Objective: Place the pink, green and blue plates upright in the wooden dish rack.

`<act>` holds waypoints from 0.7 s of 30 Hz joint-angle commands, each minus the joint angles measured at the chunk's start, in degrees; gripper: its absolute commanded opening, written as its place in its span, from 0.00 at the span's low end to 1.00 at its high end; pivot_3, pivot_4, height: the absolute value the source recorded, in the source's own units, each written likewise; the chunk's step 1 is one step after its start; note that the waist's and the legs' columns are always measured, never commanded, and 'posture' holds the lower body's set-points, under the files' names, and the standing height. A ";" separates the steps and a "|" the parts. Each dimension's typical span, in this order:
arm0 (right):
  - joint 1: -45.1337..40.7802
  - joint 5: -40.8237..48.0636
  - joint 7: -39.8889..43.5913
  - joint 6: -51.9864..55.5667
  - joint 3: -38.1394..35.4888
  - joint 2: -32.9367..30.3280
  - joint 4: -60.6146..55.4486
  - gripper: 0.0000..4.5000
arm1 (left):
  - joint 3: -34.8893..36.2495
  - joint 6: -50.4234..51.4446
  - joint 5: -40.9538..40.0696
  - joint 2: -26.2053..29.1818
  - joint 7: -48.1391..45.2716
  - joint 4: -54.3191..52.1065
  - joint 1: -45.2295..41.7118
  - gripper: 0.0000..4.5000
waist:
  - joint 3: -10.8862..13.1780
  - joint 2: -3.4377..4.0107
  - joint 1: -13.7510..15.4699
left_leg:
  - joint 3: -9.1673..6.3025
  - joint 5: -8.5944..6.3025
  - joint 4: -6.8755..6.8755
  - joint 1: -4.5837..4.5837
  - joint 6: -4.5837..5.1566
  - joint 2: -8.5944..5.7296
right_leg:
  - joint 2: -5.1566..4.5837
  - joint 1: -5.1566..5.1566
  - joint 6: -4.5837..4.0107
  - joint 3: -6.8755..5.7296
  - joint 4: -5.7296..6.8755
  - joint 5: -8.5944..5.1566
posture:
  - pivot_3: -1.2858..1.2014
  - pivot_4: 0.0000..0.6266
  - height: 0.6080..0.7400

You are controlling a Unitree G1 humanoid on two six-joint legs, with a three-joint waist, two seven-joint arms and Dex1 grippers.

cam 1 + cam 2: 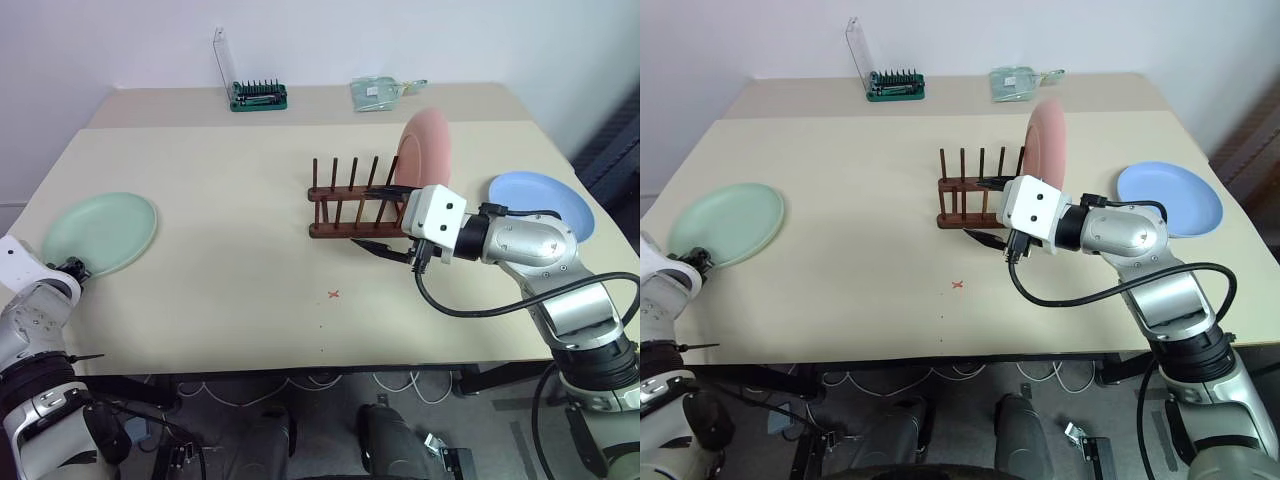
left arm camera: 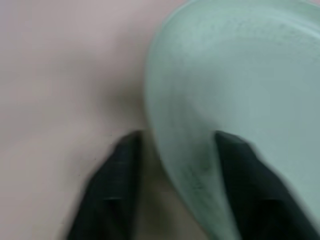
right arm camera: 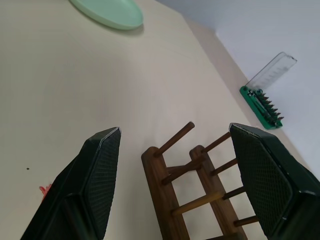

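Green plate (image 1: 100,232) at the table's left edge: thin, light, stiff, slick plastic. My left gripper (image 2: 175,170) straddles its rim, fingers apart, not visibly clamped. Right gripper (image 3: 175,165) gapes, empty, at the rack (image 1: 352,205).

We are looking at a brightly and evenly lit scene; soft light is falling from above, leaving only faint shadows on the table (image 1: 230,260) beneath the wooden dish rack (image 1: 350,205) and under the right gripper (image 1: 385,220). No glare is showing on the matte surfaces. The head views are appearing sharp. In the left wrist view, everything is blurring: the green plate (image 2: 240,100) and the dark fingers (image 2: 115,190) are looking smeared and soft. The right wrist view is staying crisp, with its fingers (image 3: 90,185) casting dim shadows.
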 commanded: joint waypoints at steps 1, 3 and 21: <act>-0.95 -1.86 -1.48 -1.18 -0.78 0.60 -0.79 0.79 | -1.00 -6.25 -2.42 -2.46 -2.93 -5.46 -3.19 0.04 | 0.00 -0.02 0.19 | 0.00 0.00 0.01 0.00 0.00 0.00 | 0.00 0.01 0.00 0.00 -0.01 0.00 | 0.52 0.24 1.00; -2.21 -5.26 -3.52 -3.18 0.70 1.85 1.28 0.79 | -5.19 -9.92 -2.05 -5.22 -5.45 -11.00 -4.62 0.02 | -0.02 -0.05 0.45 | -0.01 0.00 0.03 -0.01 -0.01 -0.01 | -0.02 0.05 0.00 -0.01 -0.05 0.00 | 0.52 0.24 1.00; -12.53 -32.19 -16.23 -23.77 13.44 12.12 18.23 0.79 | -28.25 -14.00 1.95 -19.91 -3.91 -36.43 -15.03 0.02 | 0.01 -0.09 -0.19 | 0.08 0.20 -0.01 -0.03 -0.33 -0.02 | -0.01 -0.03 -0.02 0.04 -0.05 0.02 | 0.52 0.24 1.00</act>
